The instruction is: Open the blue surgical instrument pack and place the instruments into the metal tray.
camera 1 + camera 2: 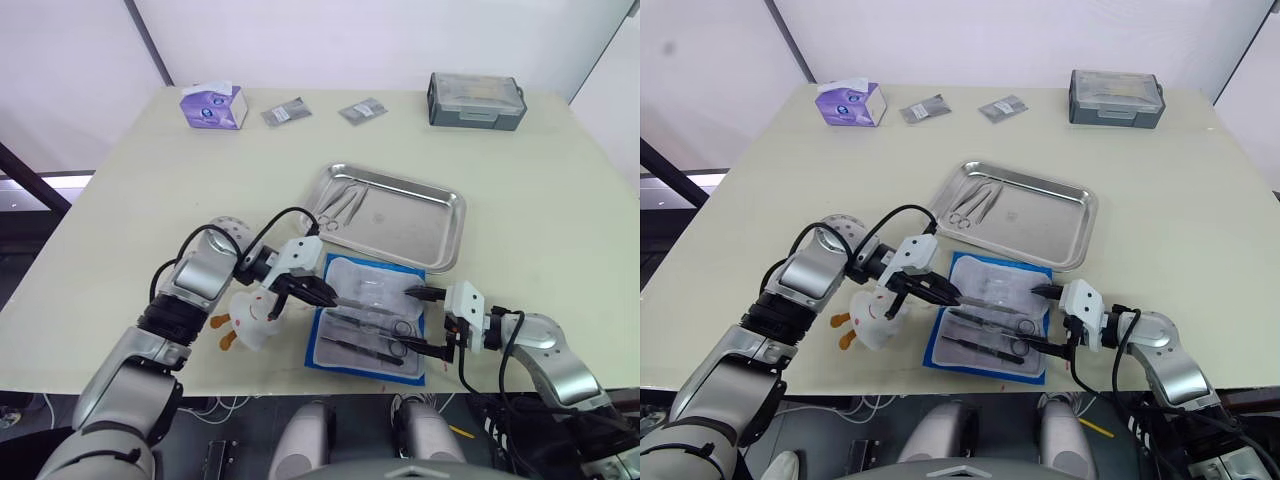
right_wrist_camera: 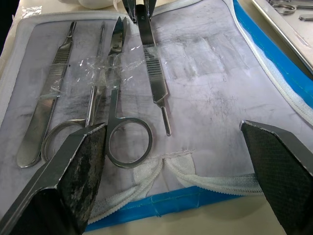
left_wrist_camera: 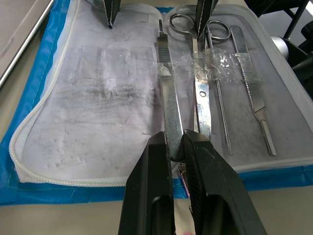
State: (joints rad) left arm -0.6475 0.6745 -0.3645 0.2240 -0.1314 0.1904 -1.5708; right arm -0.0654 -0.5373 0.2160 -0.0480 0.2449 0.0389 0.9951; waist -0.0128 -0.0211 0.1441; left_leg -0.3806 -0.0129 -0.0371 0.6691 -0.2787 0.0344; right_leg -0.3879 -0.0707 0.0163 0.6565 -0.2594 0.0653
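the blue surgical instrument pack (image 1: 368, 315) lies unfolded at the table's near edge, just in front of the metal tray (image 1: 420, 235), so each tool has only a short way to travel. its pale lining faces up, with the remaining instruments (image 2: 105, 93) side by side on it under strips of clear tape, which probably keeps them from sliding.

the left gripper (image 3: 176, 147) reaches over the pack from the side away from the right arm. its fingers (image 3: 151, 181) are pinched narrow on the near end of a flat silvery handle (image 3: 168, 105), which reads as a grasp for lifting it out. the tape over its middle may resist the lift.

the right gripper (image 2: 171, 147) sits at the opposite end of the pack, jaws spread wide and holding nothing, straddling the lining's edge. my guess is that it is there to steady the pack.

a few tools (image 1: 340, 207) already lie in the tray, in the corner nearest the left arm. the scissors (image 2: 120, 112) and slim tools in the pack are yet to go, so the task looks partly done.
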